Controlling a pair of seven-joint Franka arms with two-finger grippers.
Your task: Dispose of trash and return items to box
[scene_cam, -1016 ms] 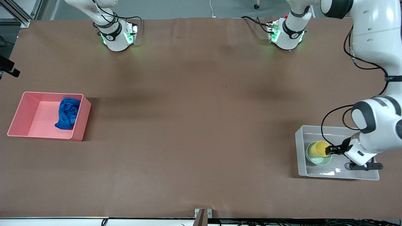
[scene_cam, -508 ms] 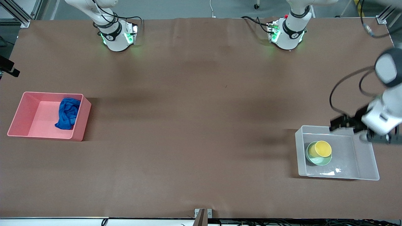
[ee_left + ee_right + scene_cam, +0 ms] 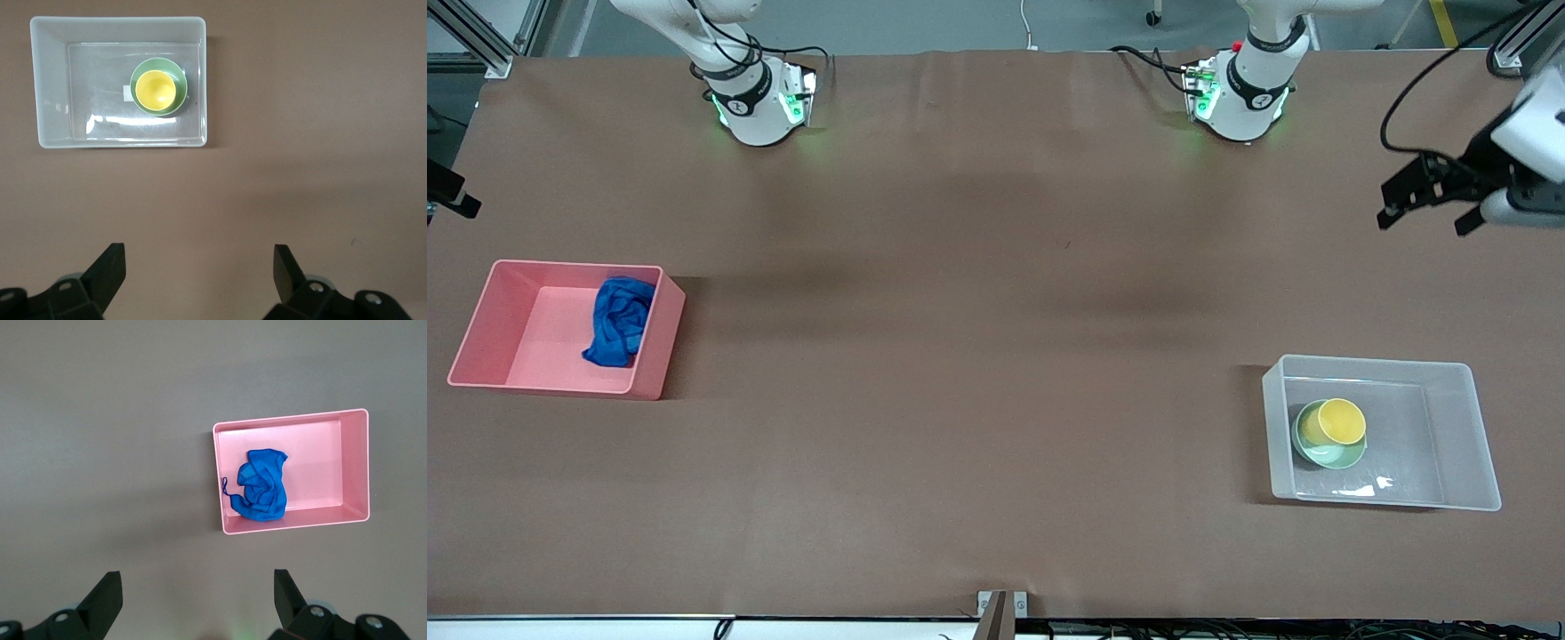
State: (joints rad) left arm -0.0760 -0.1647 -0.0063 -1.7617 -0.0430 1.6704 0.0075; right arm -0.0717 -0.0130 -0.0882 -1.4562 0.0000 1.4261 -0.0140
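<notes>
- Inside the pink bin (image 3: 480,347), the blue rag (image 3: 616,322) lies thrown away.
- Inside the clear box (image 3: 1463,436), the yellow cup (image 3: 1334,421) sits in the green bowl (image 3: 1327,453).
- The left gripper (image 3: 1421,197) hangs over the table with fingers spread wide, holding nothing.
- The right gripper (image 3: 198,600) is also spread and holds nothing, high above the pink bin.
- It looks all done.

The crumpled blue rag (image 3: 617,321) lies in the pink bin (image 3: 486,305). The yellow cup (image 3: 1335,420) sits tilted in the mint-green bowl (image 3: 1327,455), inside the clear box (image 3: 1463,427).
</notes>
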